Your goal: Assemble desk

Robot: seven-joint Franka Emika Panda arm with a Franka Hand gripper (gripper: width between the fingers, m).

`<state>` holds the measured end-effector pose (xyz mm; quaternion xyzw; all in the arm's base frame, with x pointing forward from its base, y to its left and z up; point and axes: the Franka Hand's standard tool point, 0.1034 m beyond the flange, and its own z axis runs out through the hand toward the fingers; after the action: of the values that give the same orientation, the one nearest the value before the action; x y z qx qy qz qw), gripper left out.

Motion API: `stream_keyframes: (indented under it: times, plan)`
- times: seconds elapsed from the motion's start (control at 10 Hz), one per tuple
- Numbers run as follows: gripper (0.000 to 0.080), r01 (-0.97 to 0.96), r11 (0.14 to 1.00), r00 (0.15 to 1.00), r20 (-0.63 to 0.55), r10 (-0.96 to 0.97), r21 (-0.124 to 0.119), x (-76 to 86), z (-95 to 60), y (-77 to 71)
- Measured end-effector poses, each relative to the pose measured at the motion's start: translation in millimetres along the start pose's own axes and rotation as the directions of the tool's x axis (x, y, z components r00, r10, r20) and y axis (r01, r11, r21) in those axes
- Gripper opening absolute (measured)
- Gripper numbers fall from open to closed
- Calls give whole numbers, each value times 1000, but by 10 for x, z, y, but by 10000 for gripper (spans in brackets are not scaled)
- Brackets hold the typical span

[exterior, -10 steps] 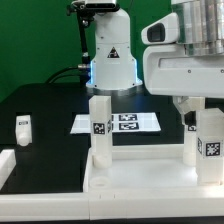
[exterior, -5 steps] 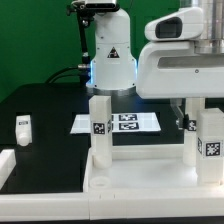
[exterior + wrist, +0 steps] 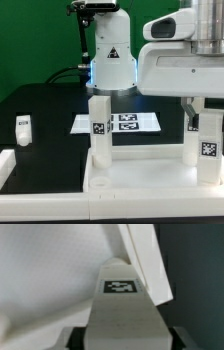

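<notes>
The white desk tabletop (image 3: 140, 186) lies flat at the front. One tagged leg (image 3: 98, 127) stands upright on its left part, and another leg (image 3: 206, 142) stands on its right part under my arm. My gripper (image 3: 197, 118) comes down on that right leg. In the wrist view the tagged leg (image 3: 122, 308) fills the gap, with a dark finger (image 3: 76, 338) pressed against each side, so my gripper (image 3: 127, 339) is shut on it. The tabletop (image 3: 50, 269) lies beyond it. A loose leg (image 3: 23, 127) lies on the black table at the exterior view's left.
The marker board (image 3: 120, 122) lies on the black table behind the tabletop. The arm's white base (image 3: 110, 55) stands at the back. A white block (image 3: 5, 165) sits at the exterior view's left edge.
The jaws have closed in from wide open onto the right leg. The arm head has shifted slightly towards the exterior view's left, and the right leg has turned in place.
</notes>
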<state>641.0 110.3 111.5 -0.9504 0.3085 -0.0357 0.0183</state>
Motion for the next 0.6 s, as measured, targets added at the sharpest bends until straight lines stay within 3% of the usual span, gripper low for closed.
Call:
stream_keyframes:
  times: [0.1, 0.3, 0.4, 0.6]
  plan:
    - [285, -203, 979, 979, 0, 203, -6, -24, 1, -9]
    - [285, -559, 829, 829, -14, 559, 17, -41, 8, -14]
    - [285, -620, 784, 785, 11, 620, 29, -30, 12, 18]
    - [285, -706, 708, 708, 18, 706, 27, -41, 14, 7]
